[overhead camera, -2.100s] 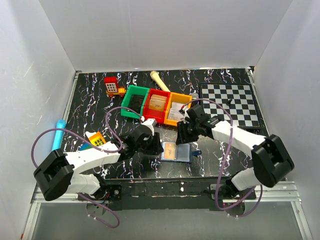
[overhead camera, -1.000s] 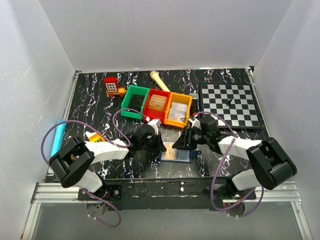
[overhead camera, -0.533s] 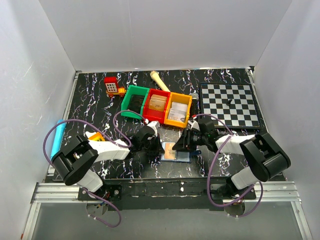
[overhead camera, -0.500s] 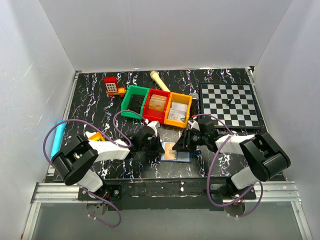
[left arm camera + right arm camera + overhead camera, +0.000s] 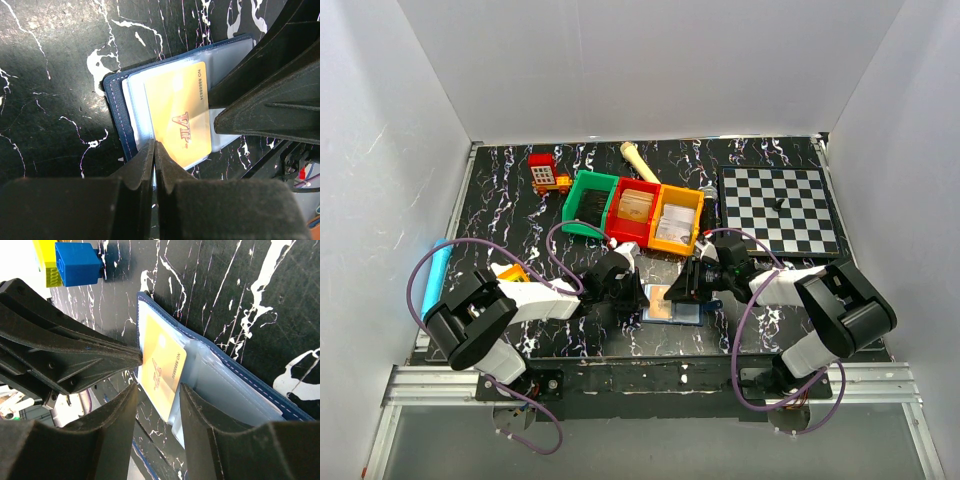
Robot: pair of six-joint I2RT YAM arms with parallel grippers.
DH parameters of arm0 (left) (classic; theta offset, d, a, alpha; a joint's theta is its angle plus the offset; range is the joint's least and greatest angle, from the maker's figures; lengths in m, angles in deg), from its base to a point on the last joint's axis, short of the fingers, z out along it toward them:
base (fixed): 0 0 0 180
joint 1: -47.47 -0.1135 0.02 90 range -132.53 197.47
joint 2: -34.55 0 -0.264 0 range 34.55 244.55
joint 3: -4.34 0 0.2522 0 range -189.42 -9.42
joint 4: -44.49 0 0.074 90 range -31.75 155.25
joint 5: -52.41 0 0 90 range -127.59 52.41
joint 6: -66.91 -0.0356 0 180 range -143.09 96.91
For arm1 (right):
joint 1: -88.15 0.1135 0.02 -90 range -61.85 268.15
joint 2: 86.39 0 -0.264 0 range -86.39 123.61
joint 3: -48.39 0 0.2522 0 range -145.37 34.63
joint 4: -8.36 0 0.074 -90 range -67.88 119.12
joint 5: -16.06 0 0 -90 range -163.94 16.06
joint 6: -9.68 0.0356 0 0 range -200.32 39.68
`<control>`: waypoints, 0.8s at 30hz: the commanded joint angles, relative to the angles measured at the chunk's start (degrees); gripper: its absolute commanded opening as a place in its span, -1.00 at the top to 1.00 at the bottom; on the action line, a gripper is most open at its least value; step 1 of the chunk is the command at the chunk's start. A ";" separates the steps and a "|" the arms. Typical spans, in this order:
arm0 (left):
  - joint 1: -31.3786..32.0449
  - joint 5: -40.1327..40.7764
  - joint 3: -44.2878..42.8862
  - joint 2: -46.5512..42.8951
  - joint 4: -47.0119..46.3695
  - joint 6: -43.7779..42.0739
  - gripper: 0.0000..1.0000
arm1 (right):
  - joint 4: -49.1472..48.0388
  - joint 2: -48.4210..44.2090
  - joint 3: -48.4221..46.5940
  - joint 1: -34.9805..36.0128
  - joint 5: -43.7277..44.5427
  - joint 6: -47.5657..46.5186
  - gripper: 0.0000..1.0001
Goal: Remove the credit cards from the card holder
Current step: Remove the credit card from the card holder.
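Progress is small: the card holder (image 5: 672, 303) lies open close to the near edge of the table (image 5: 520, 200), and the gold card (image 5: 180, 115) sits partly in its sleeve, not yet out. The left gripper (image 5: 154, 145), jaws together, presses at the holder's left edge. The right gripper (image 5: 157, 395) has its jaws apart at the card's edge. Bins (image 5: 634, 212) stand just beyond, so room is tight.

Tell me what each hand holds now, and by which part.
The right hand has its parted tips at one edge of the gold card; whether it grips cannot be told. The left hand, shut, holds nothing; its tips meet the edge of the card holder.
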 commanded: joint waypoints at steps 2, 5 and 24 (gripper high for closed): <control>-0.10 1.67 1.00 0.82 1.40 0.19 1.00 | -2.26 0.76 0.95 0.11 -0.87 -0.53 0.06; -0.10 1.76 1.26 0.82 1.22 0.54 1.00 | -2.87 1.11 1.12 0.11 -1.40 -0.45 0.06; -0.10 3.16 2.93 0.30 1.92 1.95 1.00 | -18.69 5.94 5.43 -0.24 -6.76 5.26 0.05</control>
